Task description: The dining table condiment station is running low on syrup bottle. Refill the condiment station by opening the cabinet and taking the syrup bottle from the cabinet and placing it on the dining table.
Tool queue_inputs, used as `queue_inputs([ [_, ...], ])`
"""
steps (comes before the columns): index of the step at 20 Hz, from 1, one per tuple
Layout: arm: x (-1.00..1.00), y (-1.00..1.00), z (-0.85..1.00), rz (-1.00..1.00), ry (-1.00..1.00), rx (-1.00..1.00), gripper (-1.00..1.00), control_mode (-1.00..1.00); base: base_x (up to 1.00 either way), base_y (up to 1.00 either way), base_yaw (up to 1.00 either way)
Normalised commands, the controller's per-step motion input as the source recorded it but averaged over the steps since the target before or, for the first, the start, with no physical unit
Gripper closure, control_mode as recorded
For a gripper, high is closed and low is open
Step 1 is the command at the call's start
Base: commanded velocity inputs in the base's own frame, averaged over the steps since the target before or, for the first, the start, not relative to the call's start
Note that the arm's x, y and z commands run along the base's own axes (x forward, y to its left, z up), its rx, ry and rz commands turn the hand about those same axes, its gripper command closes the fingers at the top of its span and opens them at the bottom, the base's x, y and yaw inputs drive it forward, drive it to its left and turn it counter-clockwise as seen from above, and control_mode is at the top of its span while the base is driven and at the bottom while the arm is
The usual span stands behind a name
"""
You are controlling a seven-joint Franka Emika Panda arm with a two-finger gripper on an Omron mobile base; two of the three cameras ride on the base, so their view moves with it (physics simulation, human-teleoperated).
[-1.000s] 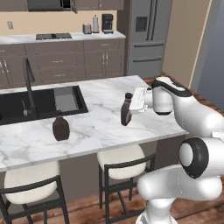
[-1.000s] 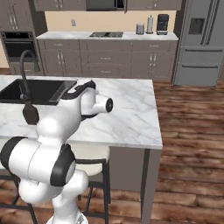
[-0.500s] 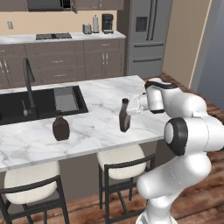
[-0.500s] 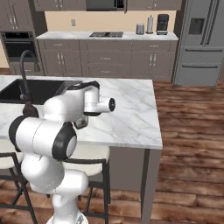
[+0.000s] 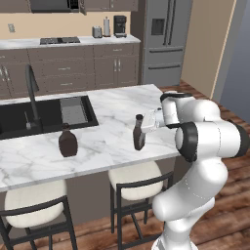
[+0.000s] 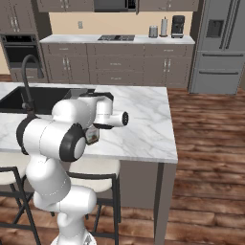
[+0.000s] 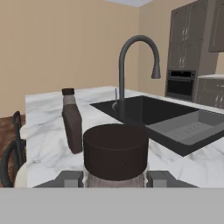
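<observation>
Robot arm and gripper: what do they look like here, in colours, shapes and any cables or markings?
The arm is glossy white, built of rounded, bulbous links with dark grey to black rings at the joints. No loose cables or markings are visible. The gripper ends in two small, blocky dark grey finger tips, seen in the hand view.

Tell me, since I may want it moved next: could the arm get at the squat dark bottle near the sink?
Probably not yet: the gripper is shut on the syrup bottle. The marble between it and the squat bottle is bare.
</observation>
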Motion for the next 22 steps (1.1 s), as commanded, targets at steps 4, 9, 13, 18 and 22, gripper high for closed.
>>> queue_inputs([
  [4, 0.0, 0.0, -0.01, 0.0, -0.17, -0.06, 1.0, -1.0, 0.0, 0.0, 0.0],
  [9, 0.07, 0.06, -0.04, 0.0, -0.16, -0.07, 1.0, -1.0, 0.0, 0.0, 0.0],
  [13, 0.19, 0.03, -0.12, 0.0, -0.02, -0.02, 1.0, -1.0, 0.0, 0.0, 0.0],
  [18, 0.26, 0.0, -0.12, 0.0, 0.0, 0.0, 1.0, -1.0, 0.0, 0.0, 0.0],
  [22, 0.24, 0.0, -0.12, 0.0, 0.0, 0.0, 1.0, -1.0, 0.0, 0.0, 0.0],
])
